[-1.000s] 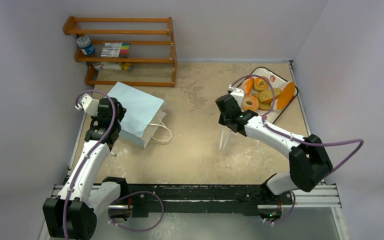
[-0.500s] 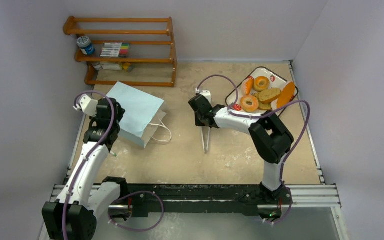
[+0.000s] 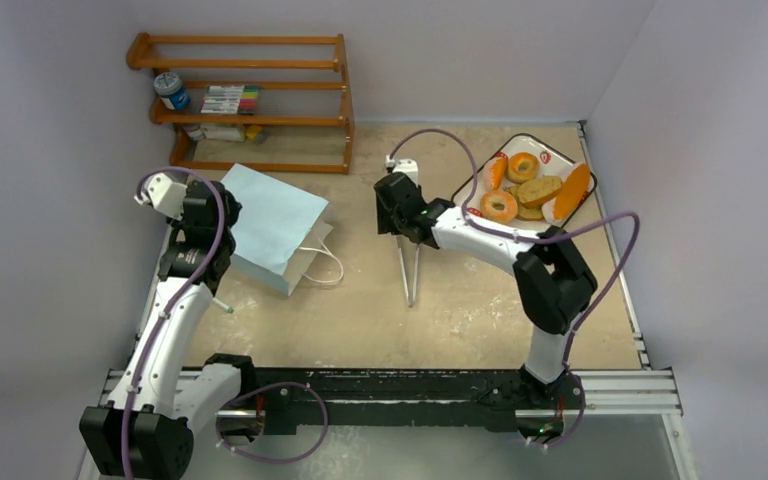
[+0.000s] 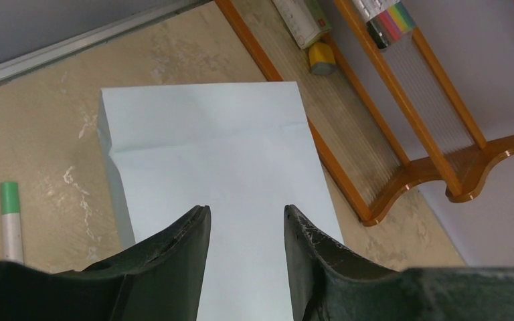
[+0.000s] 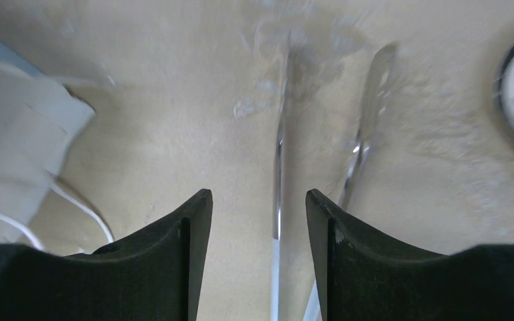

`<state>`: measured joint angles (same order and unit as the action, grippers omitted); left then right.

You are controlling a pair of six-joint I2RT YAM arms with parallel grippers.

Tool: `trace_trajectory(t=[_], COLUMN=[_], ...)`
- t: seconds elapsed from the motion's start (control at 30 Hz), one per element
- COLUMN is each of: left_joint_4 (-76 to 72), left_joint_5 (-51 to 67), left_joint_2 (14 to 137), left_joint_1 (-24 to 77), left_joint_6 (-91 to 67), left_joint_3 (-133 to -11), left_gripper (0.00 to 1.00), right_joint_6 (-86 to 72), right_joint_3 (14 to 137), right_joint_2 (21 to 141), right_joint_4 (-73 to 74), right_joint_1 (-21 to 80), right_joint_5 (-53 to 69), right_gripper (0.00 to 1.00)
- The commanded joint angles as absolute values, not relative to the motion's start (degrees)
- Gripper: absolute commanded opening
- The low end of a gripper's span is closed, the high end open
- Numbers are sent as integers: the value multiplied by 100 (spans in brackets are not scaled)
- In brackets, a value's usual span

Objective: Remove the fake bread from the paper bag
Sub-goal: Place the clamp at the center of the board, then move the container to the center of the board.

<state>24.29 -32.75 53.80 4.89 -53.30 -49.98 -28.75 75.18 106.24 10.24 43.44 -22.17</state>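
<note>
The pale blue paper bag (image 3: pixel 275 225) lies flat on its side at the left, its mouth and white cord handles (image 3: pixel 325 265) facing the middle of the table. The fake bread (image 3: pixel 525 190), bagel rings, slices and an orange baguette, lies on the white tray (image 3: pixel 550 150) at the back right. My left gripper (image 3: pixel 222 222) hovers open over the bag's closed end (image 4: pixel 221 154), nothing between its fingers (image 4: pixel 194 231). My right gripper (image 3: pixel 398 228) is open at the table's middle. One arm of the metal tongs (image 5: pixel 279 154) runs between its jaws without being clamped.
A wooden rack (image 3: pixel 250 100) with markers and a jar stands at the back left. A green-capped marker (image 4: pixel 10 221) lies on the table left of the bag. The tongs (image 3: pixel 410 272) stretch toward the near edge. Walls close in on the left, back and right.
My right arm swung left from beside the tray to the table's middle, carrying the tongs, and its jaws went from shut to open. My left arm drew back slightly to the left.
</note>
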Motion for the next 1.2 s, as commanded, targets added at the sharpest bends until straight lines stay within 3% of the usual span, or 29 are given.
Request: trace_trajectory(t=[0.0,0.23,0.5,0.7,0.8,0.83,1.17], left_joint_4=[1895,947,-117,-554,-685,-673,-851], left_joint_5=[-3659,-4287,-4672,-4694,-4700,-4688,-4468], left_joint_2=[5564,6320,6869,6761,6569,6533,6460], left_joint_1=[475,760,1550,1582,1582,1582,1588], left_joint_6=[-4934,-4142,-3218,-2950,-2909,-2909,-3030], left_joint_3=[-5434,-5850,-5756,-5293,-5020,-4985,-4792], left_gripper=[44,43,43,43,43,43,43], right_joint_6=[-2540,-2314,-2725,-2620,-2596,-2603,-3840], right_joint_3=[8079,8014,7761,7018,6956,6991,6952], right_joint_2=[9800,8844,8540,8057,8111,8202,8812], right_joint_4=[1053,924,1493,852,883,984,1366], right_joint_1=[4039,2081,768,-200,-476,-621,-2108], right_joint_5=[-3212,-3549,-4503,-4097,-4482,-4507,-3293], right_gripper=[56,56,58,58,74,76,73])
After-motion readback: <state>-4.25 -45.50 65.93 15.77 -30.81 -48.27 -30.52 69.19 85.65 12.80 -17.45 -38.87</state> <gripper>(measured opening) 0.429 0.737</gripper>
